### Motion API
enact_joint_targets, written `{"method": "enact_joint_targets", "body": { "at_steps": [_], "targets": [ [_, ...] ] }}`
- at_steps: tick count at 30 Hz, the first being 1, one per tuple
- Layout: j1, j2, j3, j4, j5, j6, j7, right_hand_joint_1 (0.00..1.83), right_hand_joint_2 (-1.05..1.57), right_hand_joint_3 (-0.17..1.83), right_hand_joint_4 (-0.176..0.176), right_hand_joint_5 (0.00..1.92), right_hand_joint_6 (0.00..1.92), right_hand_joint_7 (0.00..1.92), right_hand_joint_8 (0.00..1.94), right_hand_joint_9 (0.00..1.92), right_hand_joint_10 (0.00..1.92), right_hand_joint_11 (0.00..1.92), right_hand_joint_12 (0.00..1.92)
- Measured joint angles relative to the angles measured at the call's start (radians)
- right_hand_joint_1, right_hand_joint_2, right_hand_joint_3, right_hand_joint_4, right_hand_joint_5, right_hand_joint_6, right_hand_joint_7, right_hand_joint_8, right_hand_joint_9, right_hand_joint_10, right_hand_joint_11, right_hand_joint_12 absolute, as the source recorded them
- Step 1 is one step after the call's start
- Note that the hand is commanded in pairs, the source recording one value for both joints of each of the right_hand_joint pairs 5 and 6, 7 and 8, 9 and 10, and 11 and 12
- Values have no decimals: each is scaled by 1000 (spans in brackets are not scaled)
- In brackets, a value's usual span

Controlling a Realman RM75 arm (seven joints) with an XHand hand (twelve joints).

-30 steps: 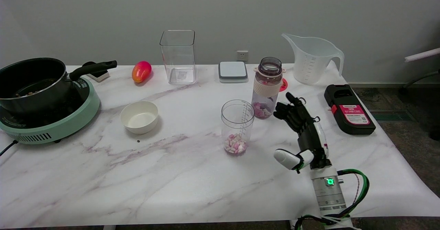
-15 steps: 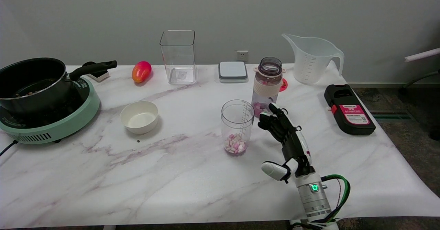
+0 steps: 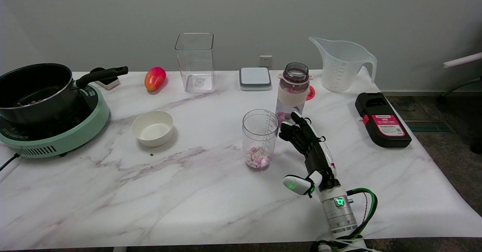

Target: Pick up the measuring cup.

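The right hand [image 3: 307, 150] has swung in from the right across the worktop [image 3: 196, 191] — a second ago it was level with the bottle [image 3: 293, 95], well clear of the measuring cup [image 3: 260, 139]. Now its open fingers [image 3: 292, 129] sit just beside the cup's right wall — whether they touch is unclear.

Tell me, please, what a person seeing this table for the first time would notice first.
Probably the right hand, open, reaching in from the lower right toward the clear measuring cup at the table's middle, which holds pink and white pieces at its bottom. Next, the black pot on the green cooker at far left. The large translucent jug at the back right also stands out.
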Motion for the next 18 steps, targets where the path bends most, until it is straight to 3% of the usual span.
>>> {"method": "enact_joint_targets", "body": {
  "at_steps": [11,18],
  "targets": [
    [46,4,0,-24,-6,-26,7,1076,-577,1115,0,187,187,429,429,410,410,441,441],
    [76,8,-3,-36,-8,-45,25,1081,-531,1100,0,346,346,430,430,413,413,443,443]
  ]
}}
